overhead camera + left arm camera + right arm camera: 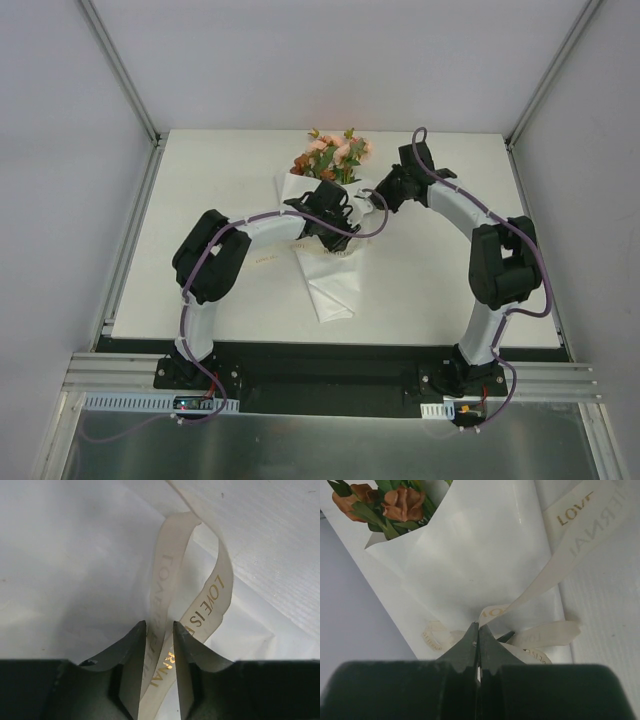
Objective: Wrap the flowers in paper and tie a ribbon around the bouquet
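Note:
The bouquet [328,235] lies mid-table, its flowers [335,152] pointing to the far side and its white paper [332,288] tapering toward me. Rust blooms and green leaves [400,502] show at the cone's wide mouth. The cream ribbon [580,545] with gold lettering is looped at the cone's waist. My right gripper [478,626] is shut on a strand of it, which rises taut to the upper right. My left gripper [160,624] stands over the paper [75,570], jaws narrowly apart, with two ribbon strands [207,605] running between them unpinched. In the top view only the left gripper is at the waist; the right is by the paper's right edge.
The white table [200,190] is bounded by metal rails at the left [130,230], the right and the near edge. Both arm bases sit on the near rail [330,375]. A loose ribbon loop [432,632] lies on the paper left of my right gripper.

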Robot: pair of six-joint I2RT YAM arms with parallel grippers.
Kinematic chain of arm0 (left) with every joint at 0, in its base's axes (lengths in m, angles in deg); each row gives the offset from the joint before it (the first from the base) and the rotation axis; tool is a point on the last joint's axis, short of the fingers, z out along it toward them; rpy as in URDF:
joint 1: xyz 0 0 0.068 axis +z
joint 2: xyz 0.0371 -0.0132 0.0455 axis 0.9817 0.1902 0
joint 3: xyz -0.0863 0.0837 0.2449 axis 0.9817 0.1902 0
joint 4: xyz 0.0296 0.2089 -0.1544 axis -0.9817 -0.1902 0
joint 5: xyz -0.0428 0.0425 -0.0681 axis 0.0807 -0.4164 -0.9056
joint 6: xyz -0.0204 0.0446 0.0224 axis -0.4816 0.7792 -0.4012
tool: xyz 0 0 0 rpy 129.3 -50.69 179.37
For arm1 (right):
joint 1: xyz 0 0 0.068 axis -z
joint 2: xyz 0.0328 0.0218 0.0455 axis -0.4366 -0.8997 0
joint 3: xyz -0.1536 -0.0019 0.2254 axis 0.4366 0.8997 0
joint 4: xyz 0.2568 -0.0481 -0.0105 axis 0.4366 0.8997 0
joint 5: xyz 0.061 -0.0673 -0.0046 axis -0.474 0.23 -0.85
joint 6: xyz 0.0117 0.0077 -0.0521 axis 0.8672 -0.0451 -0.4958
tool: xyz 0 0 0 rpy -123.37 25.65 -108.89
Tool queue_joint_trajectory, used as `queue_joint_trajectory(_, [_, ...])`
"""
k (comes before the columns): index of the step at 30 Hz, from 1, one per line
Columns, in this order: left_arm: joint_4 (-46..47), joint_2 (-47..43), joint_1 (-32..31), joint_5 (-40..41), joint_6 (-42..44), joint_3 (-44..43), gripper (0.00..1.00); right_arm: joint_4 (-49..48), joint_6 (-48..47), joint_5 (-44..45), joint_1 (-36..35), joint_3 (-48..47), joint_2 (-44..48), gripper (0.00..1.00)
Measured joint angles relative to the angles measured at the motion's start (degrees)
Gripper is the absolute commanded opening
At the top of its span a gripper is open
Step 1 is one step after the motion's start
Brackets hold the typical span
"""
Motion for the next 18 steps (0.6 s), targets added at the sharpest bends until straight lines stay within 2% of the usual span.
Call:
queue_joint_trajectory(3, [0.3, 0.0, 0.0, 0.5, -0.4, 0.0, 0.18, 0.9, -5.0, -0.1, 0.4, 0.6, 0.3, 0.05])
queue_joint_trajectory(6, [0.6, 0.0, 0.0, 0.9, -0.7, 0.0, 0.15, 2.6, -12.0, -0.7, 0.6, 1.7, 1.3, 0.15])
queue_joint_trajectory(7, [0.7, 0.0, 0.0, 0.9, -0.7, 0.0, 0.11, 3.2, -14.2, -0.9, 0.6, 2.3, 1.9, 0.16])
queue_joint_trajectory(8, [0.8, 0.0, 0.0, 0.9, -0.7, 0.0, 0.03, 3.7, -16.4, -1.2, 0.7, 3.0, 2.6, 0.16])
queue_joint_trajectory(12, [1.0, 0.0, 0.0, 0.2, -1.1, 0.1, 0.0, 7.7, -24.0, -1.3, 0.9, 5.2, 6.3, 0.32])
queue_joint_trajectory(14, [1.0, -0.3, 0.0, -0.1, -1.4, 0.4, 0.0, 9.8, -27.5, -0.7, 1.1, 6.4, 8.7, 0.43])
queue_joint_trajectory(15, [0.9, -0.4, 0.0, -0.3, -1.6, 0.5, 0.0, 10.8, -28.6, 0.0, 1.2, 6.9, 9.6, 0.53])
queue_joint_trajectory(18, [0.8, -0.9, 0.0, -1.5, -2.3, 0.8, 0.0, 13.8, -33.1, 2.4, 2.3, 8.5, 12.7, 0.63])
